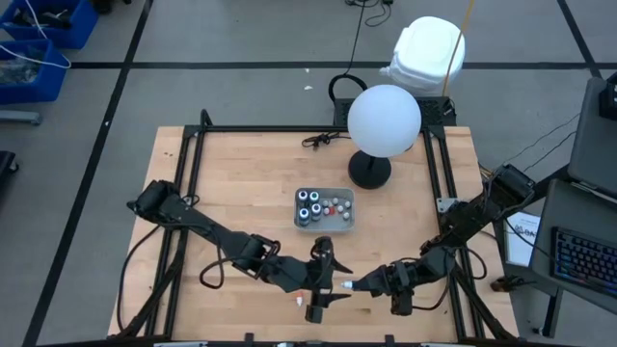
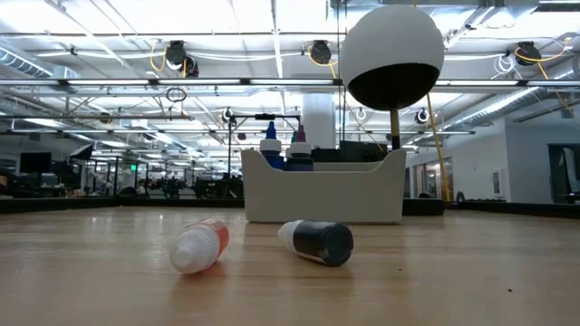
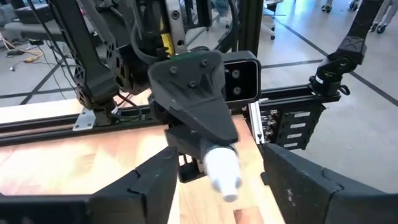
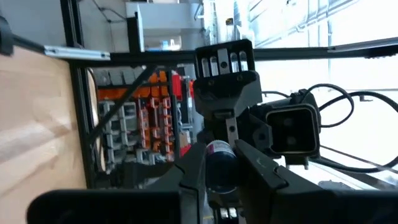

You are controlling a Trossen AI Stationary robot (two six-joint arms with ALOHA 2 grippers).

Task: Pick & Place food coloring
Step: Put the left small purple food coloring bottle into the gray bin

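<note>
My right gripper (image 1: 359, 285) is near the table's front edge, shut on a small food coloring bottle (image 3: 221, 169). The bottle's white cap (image 1: 345, 286) pokes out toward my left gripper (image 1: 332, 280). That gripper is open, with its fingers on either side of the cap and apart from it. Two more bottles lie on their sides on the table: an orange one (image 2: 201, 246) and a dark one (image 2: 317, 242). The tray (image 1: 348, 220) at mid-table holds several dark jars and bottles. My right gripper pinches the bottle's dark body (image 4: 217, 169) between its two fingers, coming roughly level from the table's right. The bottle lies along the fingers. Its white cap end (image 3: 225, 177) sticks out past the fingertips, and the bottle is clear of the table.
A lamp with a white globe (image 1: 384, 120) and a black base (image 1: 369, 172) stands at the table's far right. A black cable (image 1: 321, 141) lies near the far edge. A black frame (image 1: 193, 164) runs along the table's sides.
</note>
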